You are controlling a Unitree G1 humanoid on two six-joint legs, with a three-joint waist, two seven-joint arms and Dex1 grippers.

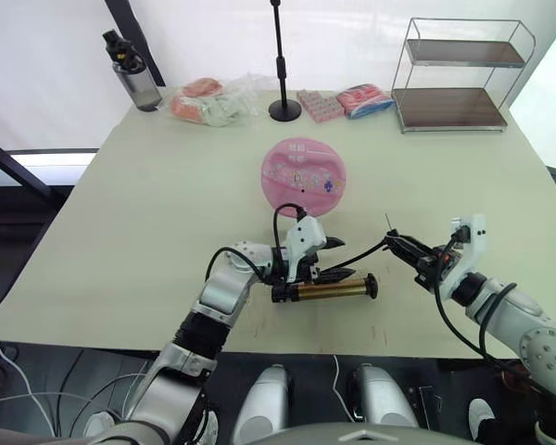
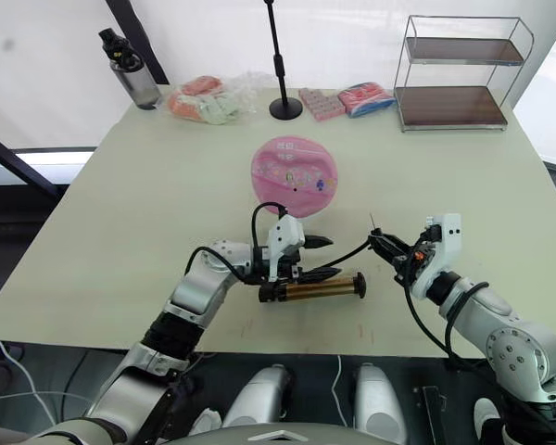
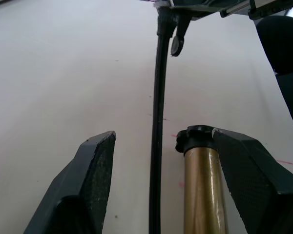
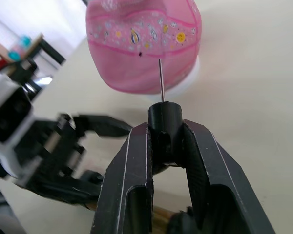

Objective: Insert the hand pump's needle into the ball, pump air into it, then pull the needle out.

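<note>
1. Table: pale top. Pink ball past the middle, on a white ring base as seen in the right wrist view, tiny black valve hole facing the near side.
2. Pump flat on the table near the front edge, gold barrel crosswise, black caps at both ends. Well apart from the ball, on its near side.
3. Left gripper at the pump's left end, fingers spread wide. Left wrist view: one finger against the barrel's side, the other clear of it, with the hose running between them over the table. Nothing clamped.
4. Hose leaves the pump and runs right to the right gripper.
5. Right gripper off the pump's right end, raised a little over the table, fingers clamped on the black fitting of the needle.
6. Needle bare, thin, silver, standing out past the fingertips toward the ball. In the right wrist view the tip sits just beside the valve hole; tip apart from the ball, not inserted.
7. Far edge: bottle at left, wrapped packets, black stand, more packets, wire shelf at right.
</note>
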